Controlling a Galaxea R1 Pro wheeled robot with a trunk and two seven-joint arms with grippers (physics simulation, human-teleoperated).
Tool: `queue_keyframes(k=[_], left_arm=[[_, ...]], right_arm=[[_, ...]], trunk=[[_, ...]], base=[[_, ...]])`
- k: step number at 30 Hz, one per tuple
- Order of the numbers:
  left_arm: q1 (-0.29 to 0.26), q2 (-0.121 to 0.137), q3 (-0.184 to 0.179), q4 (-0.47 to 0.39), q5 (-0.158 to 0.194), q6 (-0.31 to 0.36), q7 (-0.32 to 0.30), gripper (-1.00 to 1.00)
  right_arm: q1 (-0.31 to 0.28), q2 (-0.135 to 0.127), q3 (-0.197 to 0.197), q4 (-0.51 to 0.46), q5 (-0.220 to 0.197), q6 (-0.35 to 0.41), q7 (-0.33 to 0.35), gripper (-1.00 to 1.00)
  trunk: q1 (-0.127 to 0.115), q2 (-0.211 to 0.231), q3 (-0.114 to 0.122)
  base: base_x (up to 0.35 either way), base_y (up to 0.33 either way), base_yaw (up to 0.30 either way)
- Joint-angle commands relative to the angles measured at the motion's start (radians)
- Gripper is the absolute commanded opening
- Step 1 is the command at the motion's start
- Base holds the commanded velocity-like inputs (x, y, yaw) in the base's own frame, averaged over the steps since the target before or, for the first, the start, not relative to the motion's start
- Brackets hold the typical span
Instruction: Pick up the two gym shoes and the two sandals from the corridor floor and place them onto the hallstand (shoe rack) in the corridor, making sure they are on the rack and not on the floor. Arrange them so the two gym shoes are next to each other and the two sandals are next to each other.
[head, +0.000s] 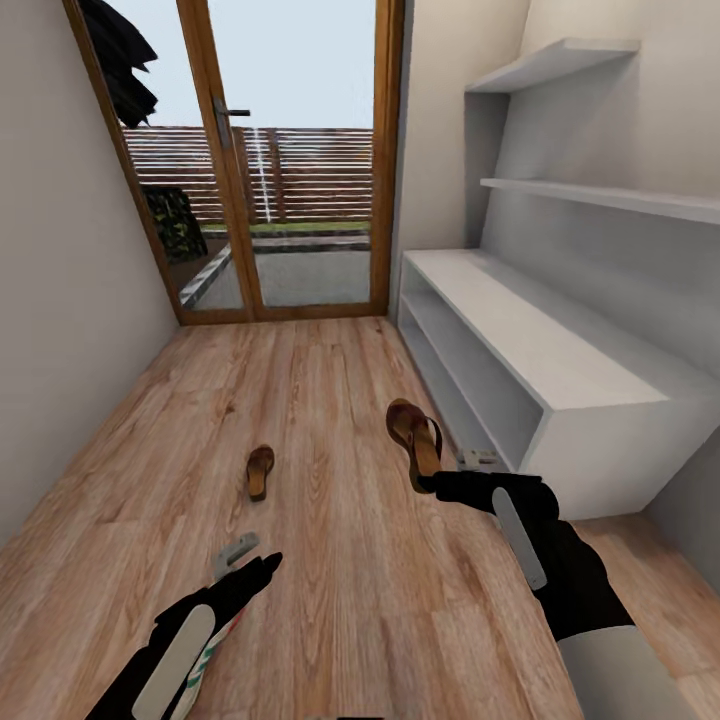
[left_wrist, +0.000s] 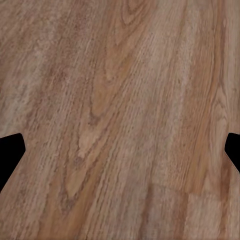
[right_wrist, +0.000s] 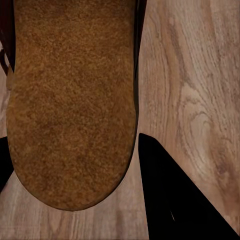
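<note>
Head view: my right gripper (head: 440, 483) is clamped on the heel of one sandal (head: 415, 433), beside the white hallstand (head: 560, 370). The other sandal (head: 260, 471) lies on the corridor floor (head: 330, 560), ahead of my left gripper (head: 265, 565). A gym shoe (head: 215, 640) peeks out under my left arm.

Left wrist: fingers spread apart over bare planks.

Right wrist: tan footbed (right_wrist: 70, 100) sits between my fingers (right_wrist: 175, 200).

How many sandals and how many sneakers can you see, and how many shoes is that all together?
Sandals: 2, one held in the right gripper at, one on the floor at.
Sneakers: 1, partly hidden under the left arm.
Total: 3 shoes.
</note>
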Motion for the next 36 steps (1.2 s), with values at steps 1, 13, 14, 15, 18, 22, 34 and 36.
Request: queue_keyframes(k=[1, 13, 14, 15, 18, 22, 34, 36], left_arm=[[0.0, 0.0, 0.0, 0.0, 0.0, 0.0, 0.001, 1.0], [0.0, 0.001, 0.003, 0.0, -0.001, 0.0, 0.004, 1.0], [0.0, 0.001, 0.003, 0.0, -0.001, 0.0, 0.004, 1.0], [0.0, 0.001, 0.003, 0.0, -0.001, 0.0, 0.004, 1.0], [0.0, 0.001, 0.003, 0.0, -0.001, 0.0, 0.005, 1.0], [0.001, 0.001, 0.003, 0.0, -0.001, 0.0, 0.005, 1.0], [0.001, 0.001, 0.004, 0.001, -0.001, 0.0, 0.006, 1.0], [0.001, 0.001, 0.004, 0.001, -0.001, 0.0, 0.006, 1.0]], right_arm=[[0.0, 0.0, 0.0, 0.0, -0.005, 0.0, -0.003, -1.0], [0.001, 0.0, 0.001, -0.004, -0.005, 0.0, -0.003, -1.0], [0.001, 0.0, 0.001, -0.004, -0.005, 0.0, -0.003, -1.0], [0.001, 0.0, 0.001, -0.004, -0.005, 0.0, -0.003, -1.0], [0.001, 0.0, 0.001, -0.005, -0.005, 0.0, -0.003, -1.0], [0.001, -0.001, 0.001, -0.006, -0.005, 0.0, -0.001, -1.0], [0.001, 0.0, 0.003, -0.01, -0.004, 0.0, -0.002, -1.0], [0.002, 0.0, 0.003, -0.01, -0.004, 0.0, -0.002, -1.0]], trunk=[[0.0, 0.0, 0.0], [0.0, 0.0, 0.0], [0.0, 0.0, 0.0], [0.0, 0.0, 0.0], [0.0, 0.0, 0.0], [0.0, 0.0, 0.0], [0.0, 0.0, 0.0], [0.0, 0.0, 0.0]], base=[[0.199, 0.002, 0.003], [0.04, 0.0, -0.099], [0.004, 0.0, -0.029], [0.014, 0.0, -0.019], [0.131, 0.029, -0.01], [0.232, 0.063, -0.004], [0.043, 0.012, -0.09], [0.002, 0.0, -0.158]])
